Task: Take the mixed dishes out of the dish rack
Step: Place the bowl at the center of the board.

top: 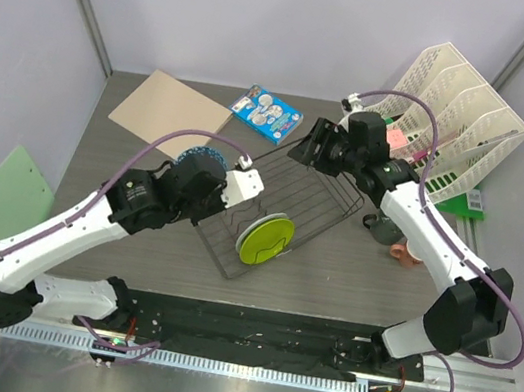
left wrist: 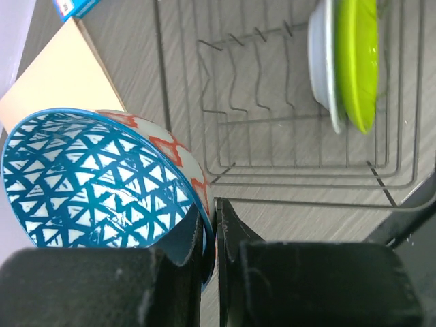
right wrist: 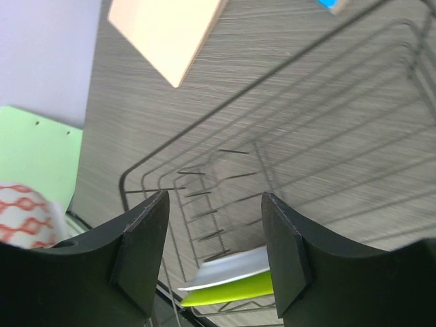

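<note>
Left gripper (left wrist: 212,228): jaws were clamped on the blue bowl (left wrist: 95,180) rim; best lowered level onto the table (left wrist: 136,41), clear of the dish rack (top: 296,188). Right gripper (right wrist: 214,231): jaws stood apart.

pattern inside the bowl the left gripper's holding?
The bowl has a blue triangle lattice on white inside and orange-red diamonds outside. It shows best in the left wrist view.

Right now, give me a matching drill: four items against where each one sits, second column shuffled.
Items:
1. blue bowl
2. lime-green plate
3. salmon-pink cup
4. blue snack packet

Places:
a. on the table, right of the dish rack
b. rim pinched in the shut left jaws
c. on the table, beyond the rack's far side
d. standing upright in the rack

Pairs: 1-b, 2-d, 3-a, 4-c
</note>
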`<state>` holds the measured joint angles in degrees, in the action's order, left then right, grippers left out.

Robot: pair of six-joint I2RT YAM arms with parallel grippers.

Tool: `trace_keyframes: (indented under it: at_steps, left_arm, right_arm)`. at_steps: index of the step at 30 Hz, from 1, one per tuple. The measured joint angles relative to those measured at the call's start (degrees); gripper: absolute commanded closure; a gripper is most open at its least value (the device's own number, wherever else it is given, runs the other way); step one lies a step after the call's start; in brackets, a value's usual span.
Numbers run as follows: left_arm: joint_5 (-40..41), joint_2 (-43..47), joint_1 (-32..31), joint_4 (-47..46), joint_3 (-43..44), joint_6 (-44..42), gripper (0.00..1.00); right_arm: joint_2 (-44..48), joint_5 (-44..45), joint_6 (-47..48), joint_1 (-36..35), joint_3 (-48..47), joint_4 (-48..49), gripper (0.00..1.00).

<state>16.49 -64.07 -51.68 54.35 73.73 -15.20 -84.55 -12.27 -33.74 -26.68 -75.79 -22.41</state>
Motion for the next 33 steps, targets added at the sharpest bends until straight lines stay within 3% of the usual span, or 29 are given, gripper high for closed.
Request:
trace_keyframes:
  at_steps: [4,7,10,14,16,23,33]
  left_arm:
    - [3.72,-1.46,-1.66,0.04,-0.02,0.15,1.0]
    - [9.4,-5.2,1.16,0.85,2.84,4.42,1.0]
    - [11.37,-11.02,7.5,1.75,9.64,10.54,1.0]
    - [8.55,-20.79,22.23,4.24,22.6,24.04,1.0]
    - [6.86,-24.22,27.98,4.26,25.16,29.27,1.0]
    - [1.51,-32.02,45.13,0.72,13.68,48.06,1.0]
    - [4.72,-46.07,47.34,-0.79,16.94,57.05,1.0]
  right_arm:
    - [-0.98,-1.03,0.87,-1.86,-2.49,0.0,0.38]
    - [-0.98,-1.68,0.85,-2.51,-2.1,0.22,0.38]
    - [-0.79,-2.01,0.31,-2.51,-0.24,1.79,0.38]
    - [0.39,-2.21,-1.14,-2.45,4.7,4.61,0.38]
    - [1.44,-2.23,-1.81,-2.47,6.75,5.53,0.38]
    - [7.39,-2.27,-3.19,-2.47,13.27,9.01,0.38]
    - [9.16,-3.13,-4.17,-2.47,20.11,12.9,0.38]
